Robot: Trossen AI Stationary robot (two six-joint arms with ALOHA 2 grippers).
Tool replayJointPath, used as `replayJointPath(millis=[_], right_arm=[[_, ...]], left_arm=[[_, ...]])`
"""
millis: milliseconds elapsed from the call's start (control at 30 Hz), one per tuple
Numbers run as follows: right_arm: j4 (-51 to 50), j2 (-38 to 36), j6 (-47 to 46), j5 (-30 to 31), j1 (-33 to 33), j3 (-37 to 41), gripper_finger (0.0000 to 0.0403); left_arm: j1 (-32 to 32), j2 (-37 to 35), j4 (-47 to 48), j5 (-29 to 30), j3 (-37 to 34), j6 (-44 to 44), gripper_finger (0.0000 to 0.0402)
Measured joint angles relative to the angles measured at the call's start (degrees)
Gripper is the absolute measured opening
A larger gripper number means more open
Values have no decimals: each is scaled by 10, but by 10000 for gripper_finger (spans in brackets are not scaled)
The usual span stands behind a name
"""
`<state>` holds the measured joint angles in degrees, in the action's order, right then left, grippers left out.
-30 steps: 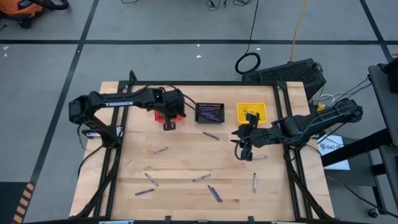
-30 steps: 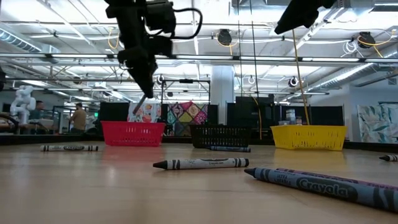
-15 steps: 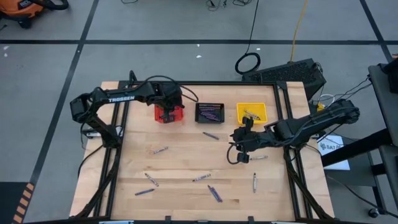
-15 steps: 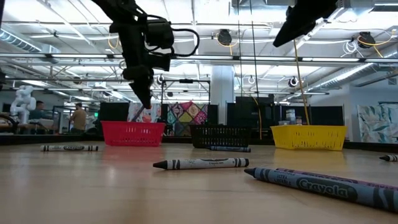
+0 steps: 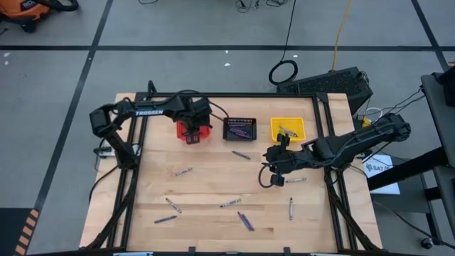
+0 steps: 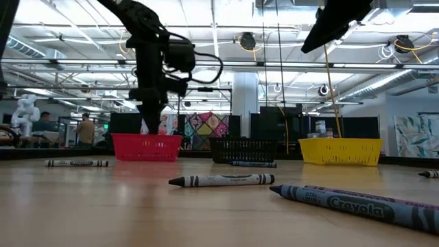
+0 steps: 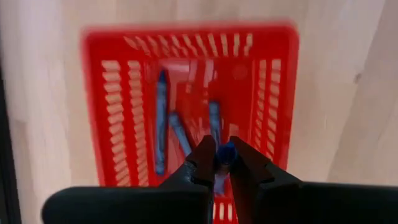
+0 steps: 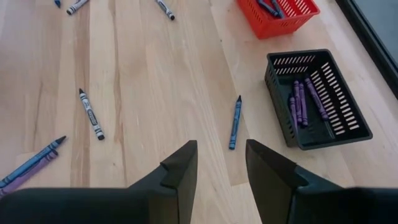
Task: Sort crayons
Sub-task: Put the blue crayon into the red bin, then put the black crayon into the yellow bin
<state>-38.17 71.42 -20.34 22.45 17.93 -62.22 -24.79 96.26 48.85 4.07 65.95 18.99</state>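
My left gripper (image 5: 190,131) (image 6: 151,115) hangs over the red basket (image 5: 205,132) (image 7: 186,34), pointing down into it. Its fingers are shut on a blue crayon (image 7: 225,154), with the gripper (image 7: 222,163) just above the blue crayons (image 7: 161,118) lying in the basket. My right gripper (image 5: 273,172) (image 8: 221,163) hovers open and empty over the table's right middle. Beyond it on the wood lie a blue crayon (image 8: 234,122) (image 5: 240,154) and a grey crayon (image 8: 90,114). Several more crayons (image 5: 229,203) are scattered toward the front.
A black basket (image 5: 239,128) (image 8: 317,99) holds purple crayons (image 8: 301,99). A yellow basket (image 5: 287,129) (image 6: 341,151) stands to its right with grey crayons. In the low view a grey crayon (image 6: 221,180) and a blue one (image 6: 357,204) lie close. People stand far off in the room.
My left gripper swung back from the basket's front edge to over its middle and now points straight down. The right arm shifted slightly toward the front, then held still.
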Motion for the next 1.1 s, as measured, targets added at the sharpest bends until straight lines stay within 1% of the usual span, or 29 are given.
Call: replayJointPath(millis=[200,400,567,633,767,900,1000,1100], right_arm=[[-4,0,-1,0,0,0,121],[-5,0,-1,0,0,0,121],[-5,0,-1,0,0,0,121],[-5,0,-2,0,0,0,121],[-5,0,-2,0,0,0,121],[-10,0,-2,0,0,0,121],[-16,0,-2,0,0,0,121],[-20,0,-2,0,0,0,121]], left_arm=[[0,29,-1,7,0,9,27],[1,35,0,7,0,13,27],[0,35,-1,7,0,44,29],[0,35,-3,5,0,43,37],[4,35,-4,-19,0,43,70],[13,35,-16,-9,0,38,99],[16,35,-4,6,2,7,104],[19,35,42,7,15,-24,105]])
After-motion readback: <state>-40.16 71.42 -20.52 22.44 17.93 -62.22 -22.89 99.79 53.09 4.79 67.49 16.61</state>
